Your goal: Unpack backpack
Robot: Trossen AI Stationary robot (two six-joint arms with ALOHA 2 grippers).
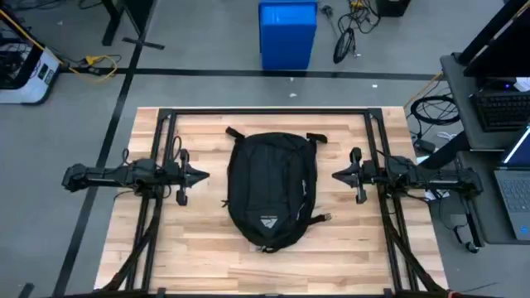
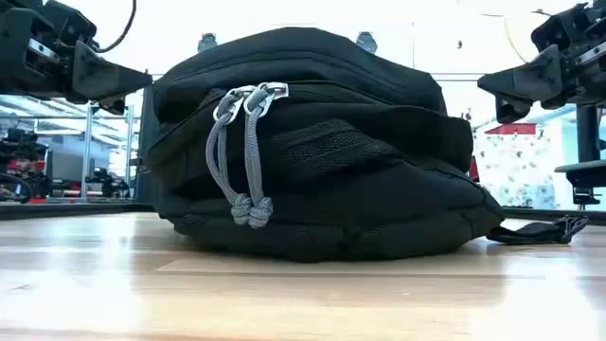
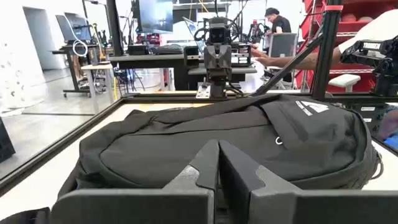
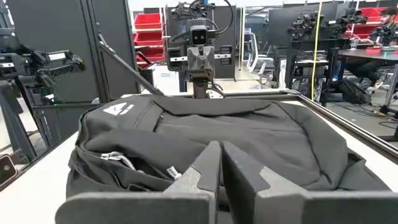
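Right, the backpack [image 1: 271, 189] lies flat mid-table, logo patch [image 1: 267, 223] up, long axis running front-to-back of the table, so crosswise to the line between the two arms. Logo end sits toward the near edge, strap end w/ buckles toward the far rail. All zipped up by the look of it: in the low view two grey zipper pulls [image 2: 245, 152] hang together on the end facing that camera, cords knotted, dangling just off the wood. Nothing unpacked yet, I'd say the job's barely started.

Left gripper [image 1: 199, 175] hovers off the bag's left flank, fingers [image 3: 198, 168] pressed together, tips aimed straight at the pack. Right gripper [image 1: 339, 175] mirrors it on the other flank, fingers [image 4: 205, 165] likewise closed up. Both held above the tabletop, apart from the fabric, abt equally near, so neither arm has the edge on reach. Right wrist view does show the pulls [image 4: 118, 158] on its side of the near end, which prob favours that arm for the zip.

Loose strap end [image 2: 544, 230] trails on the wood beside the pack. Black frame rails [image 1: 265, 112] ring the table; blue bin [image 1: 287, 35] on the floor beyond, a laptop [image 1: 515, 186] off to the right. Nothing btwn grippers and bag.
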